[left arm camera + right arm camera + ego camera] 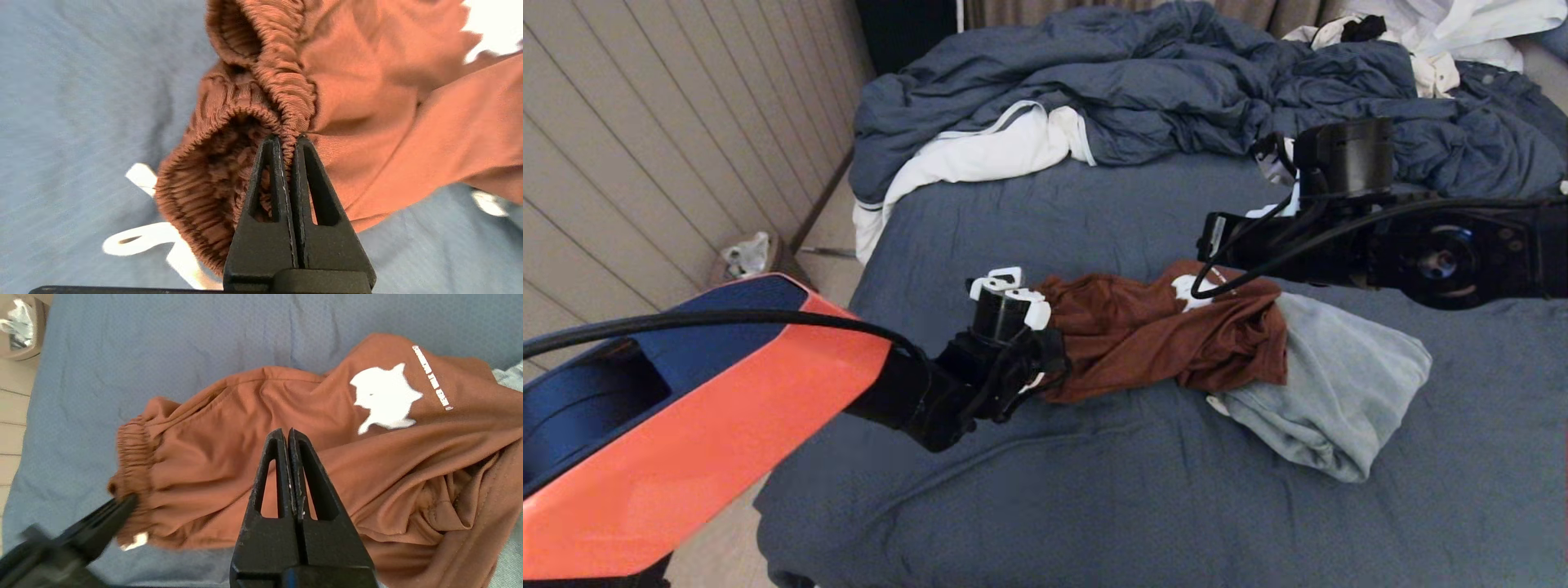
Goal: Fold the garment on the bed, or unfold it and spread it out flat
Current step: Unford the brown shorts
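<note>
1. One wide bed [1029, 490] is lying under everything, its blue duvet [1176, 82] bunched at the far end.
2. Two garments are sitting mid-mattress: rust-brown shorts [1168, 335], crumpled, overlapping a grey-green garment [1339, 392] on our right.
3. We are hovering our right gripper [289, 435] above the shorts, jaws pressed together and holding nothing.
4. We are pinching the shorts' elastic waistband [286, 81] with our left gripper [288, 141], jaws clamped on the gathered hem; a white drawstring [139, 241] is trailing beside it on the sheet.
5. We are judging this the gripping step of unfolding; next, we are needing to draw the waistband outward and have the left gripper let go and close again.
</note>
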